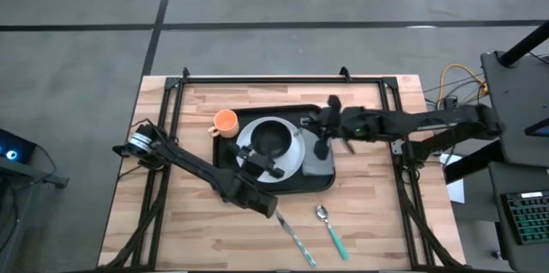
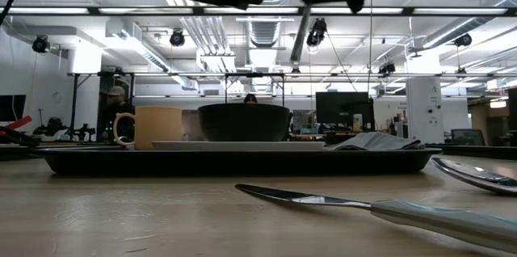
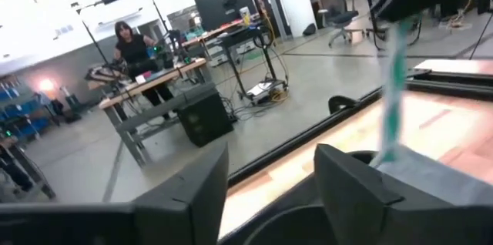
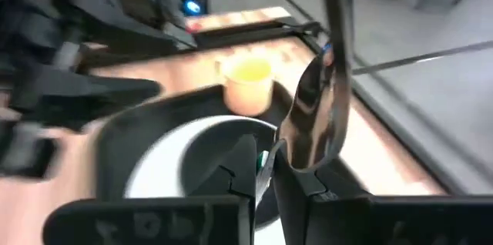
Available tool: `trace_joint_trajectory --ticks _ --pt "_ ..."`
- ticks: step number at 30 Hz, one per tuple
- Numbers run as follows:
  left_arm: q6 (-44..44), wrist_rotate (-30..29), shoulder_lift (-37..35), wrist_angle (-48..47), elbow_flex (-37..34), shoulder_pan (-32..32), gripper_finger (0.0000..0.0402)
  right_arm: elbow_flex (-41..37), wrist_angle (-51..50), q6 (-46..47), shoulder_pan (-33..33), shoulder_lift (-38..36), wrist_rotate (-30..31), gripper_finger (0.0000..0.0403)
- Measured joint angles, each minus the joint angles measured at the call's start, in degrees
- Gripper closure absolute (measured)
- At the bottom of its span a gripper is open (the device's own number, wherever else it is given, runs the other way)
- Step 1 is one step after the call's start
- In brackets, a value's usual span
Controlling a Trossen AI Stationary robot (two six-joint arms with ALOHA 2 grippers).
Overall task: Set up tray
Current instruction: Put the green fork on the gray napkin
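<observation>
Right gripper (image 1: pixel 322 144), mid-right in the high view, pinches a fork (image 4: pixel 320 99) over the tray (image 1: pixel 324 169). It could slip and hit the plate (image 1: pixel 296 160). Left gripper (image 1: pixel 257 163), fingers wide and holding nothing, hangs high above the bowl (image 1: pixel 269 138) and well clear of it.

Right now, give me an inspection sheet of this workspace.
Surface: wooden table, black rails around it.
Job's things: tray holds white plate, black bowl, orange cup, grey napkin.
Clutter: spoon and knife lie on the table, off the tray.
Tools: left tool open, over the tray's near side; right tool shut on a teal-handled utensil above the napkin.
Cables: yellow cables beyond the table's right edge.
Surroundings: person at a bench; keyboard.
</observation>
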Motion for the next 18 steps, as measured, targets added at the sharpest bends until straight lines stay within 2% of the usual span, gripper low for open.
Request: trace_joint_trajectory --ticks 3,7,10,18 --pt "0.16 0.3 -0.55 -3.29 0.0 -0.07 0.0209 -2.36 -2.41 4.22 -3.3 -3.68 -8.29 0.0388" --pt "0.59 1.02 -0.98 -4.48 0.0 -0.05 0.0197 -6.65 -4.33 8.94 -8.86 -4.65 -21.31 0.0388" --pt "0.71 1.31 -1.6 -4.88 0.0 -0.25 0.0195 -10.69 -2.07 10.57 -12.49 -4.19 -29.84 0.0388" --pt "1.62 1.74 -4.57 -5.93 0.0 -1.78 0.0194 -19.34 7.72 12.17 -19.22 0.04 -43.29 0.0388"
